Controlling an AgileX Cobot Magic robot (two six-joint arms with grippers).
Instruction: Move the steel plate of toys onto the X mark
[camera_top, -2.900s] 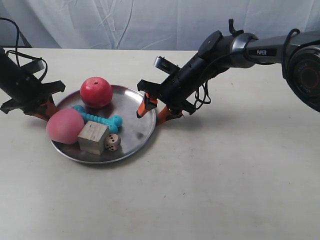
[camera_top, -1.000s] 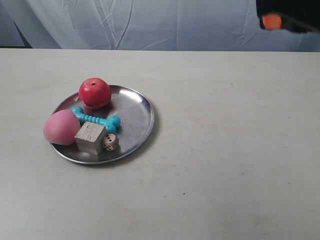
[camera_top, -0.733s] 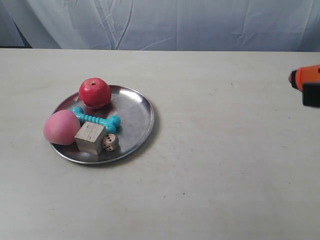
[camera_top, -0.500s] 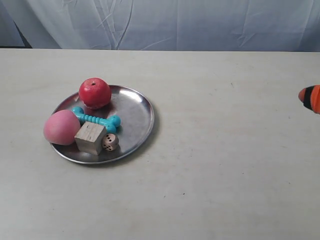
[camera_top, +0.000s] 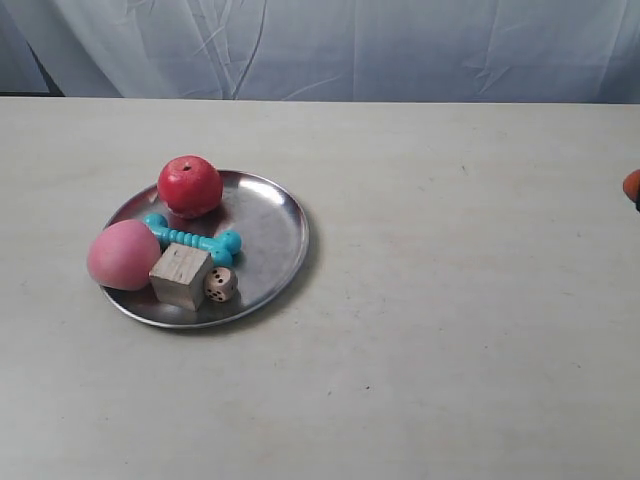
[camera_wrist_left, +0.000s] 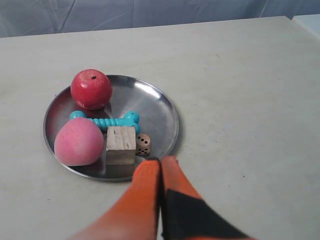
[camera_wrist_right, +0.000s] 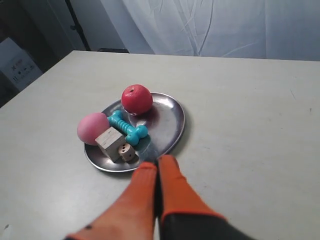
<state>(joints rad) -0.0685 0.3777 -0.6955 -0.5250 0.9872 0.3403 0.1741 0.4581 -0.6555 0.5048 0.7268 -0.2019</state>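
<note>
The steel plate lies flat on the off-white table at the exterior view's left. On it are the red apple, pink peach, turquoise bone, wooden cube and die. My left gripper is shut and empty, held back from the plate, apart from its rim. My right gripper is also shut on nothing, away from the plate. No X mark shows on the table in any view. Only an orange fingertip pokes in at the exterior view's right edge.
A white curtain hangs behind the table's far edge. In the right wrist view a dark stand and a box sit beyond the table's side. A tiny dark speck marks the tabletop in front of the plate.
Both arms, which flanked the plate with open fingers, have pulled away. The orange tip at the exterior view's right slid almost out of view. The plate stays put.
</note>
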